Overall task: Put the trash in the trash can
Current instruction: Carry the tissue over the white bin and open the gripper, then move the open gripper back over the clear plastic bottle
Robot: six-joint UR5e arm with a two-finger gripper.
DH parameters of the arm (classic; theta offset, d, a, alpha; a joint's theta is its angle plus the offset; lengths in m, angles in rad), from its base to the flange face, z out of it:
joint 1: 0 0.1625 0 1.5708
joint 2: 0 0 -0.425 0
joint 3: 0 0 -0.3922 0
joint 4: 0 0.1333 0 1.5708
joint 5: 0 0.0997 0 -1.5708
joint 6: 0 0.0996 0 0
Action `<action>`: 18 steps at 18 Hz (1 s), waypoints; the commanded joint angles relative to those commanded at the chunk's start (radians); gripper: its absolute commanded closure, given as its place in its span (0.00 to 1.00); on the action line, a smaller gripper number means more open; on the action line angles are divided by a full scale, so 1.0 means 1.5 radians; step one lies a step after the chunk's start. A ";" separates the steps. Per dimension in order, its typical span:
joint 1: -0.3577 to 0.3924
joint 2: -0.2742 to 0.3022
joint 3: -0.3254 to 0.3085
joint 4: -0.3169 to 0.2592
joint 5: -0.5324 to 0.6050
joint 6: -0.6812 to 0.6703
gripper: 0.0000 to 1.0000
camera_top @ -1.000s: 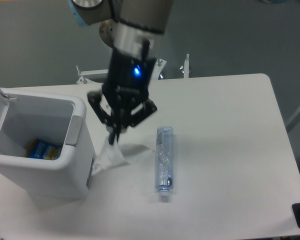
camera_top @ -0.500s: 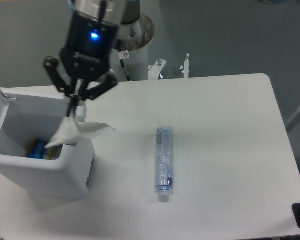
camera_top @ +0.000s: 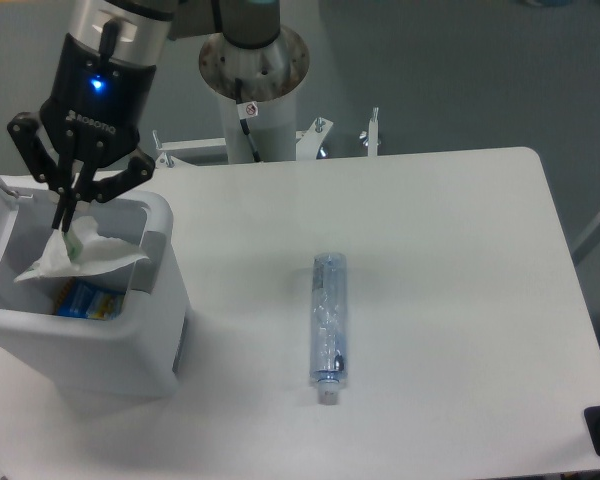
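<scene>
A white rectangular bench (camera_top: 440,260) spreads right of the hand; a blue-yellow packet (camera_top: 83,298) lies directly below it.

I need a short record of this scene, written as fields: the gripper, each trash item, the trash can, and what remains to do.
gripper: over the open bin, fingers shut on the tissue
tissue: crumpled white wad hanging above the bin opening, not yet released
bottle: crushed clear bluish, white cap toward the near edge, lying on the table, apart from the bin
trash can: white, lid open at left, a blue item inside
remaining: release the tissue, then fetch the bottle
</scene>
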 joint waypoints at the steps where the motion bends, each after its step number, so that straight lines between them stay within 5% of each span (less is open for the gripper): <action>1: 0.000 0.000 0.001 0.001 0.000 0.001 0.20; 8: 0.012 -0.001 0.016 -0.002 0.009 0.001 0.19; 18: 0.158 -0.069 0.024 0.003 0.049 0.118 0.01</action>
